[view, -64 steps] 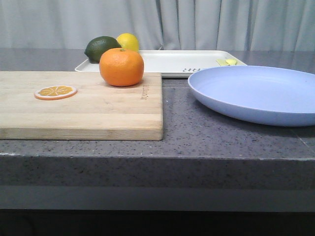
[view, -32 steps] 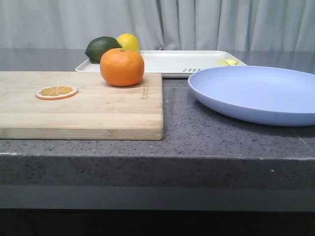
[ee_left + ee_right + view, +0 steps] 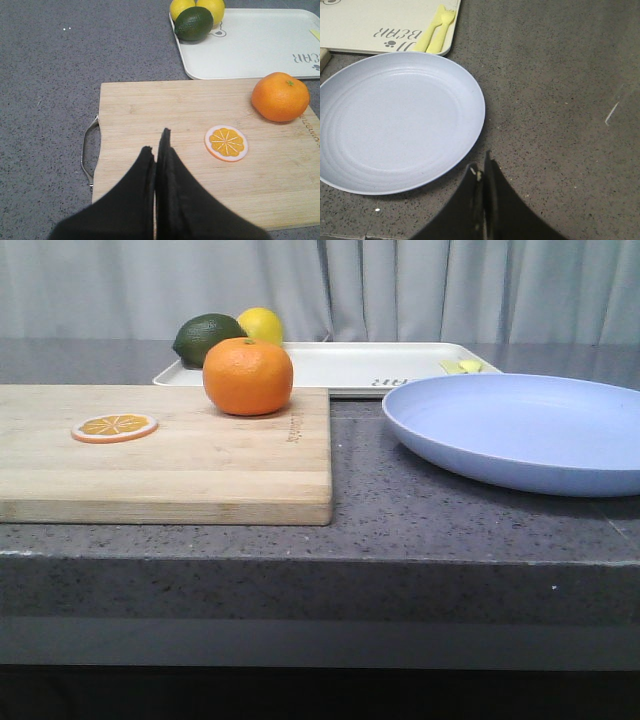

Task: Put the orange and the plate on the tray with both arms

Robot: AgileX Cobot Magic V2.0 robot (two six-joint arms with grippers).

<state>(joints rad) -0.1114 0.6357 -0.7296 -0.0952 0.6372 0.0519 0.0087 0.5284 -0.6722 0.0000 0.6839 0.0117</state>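
L gripper (image 3: pixel 156 145) fingers pressed together, R gripper (image 3: pixel 481 167) same, both empty

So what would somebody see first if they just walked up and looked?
Probably the bright orange, sitting on the far corner of the wooden cutting board near a flat orange slice. Next, the big lavender-blue plate lying empty on the grey counter beside the board. Behind both is the white tray, with a lime and lemon at its corner.

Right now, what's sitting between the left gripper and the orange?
In the left wrist view, the orange slice lies on the cutting board between the left gripper and the orange.
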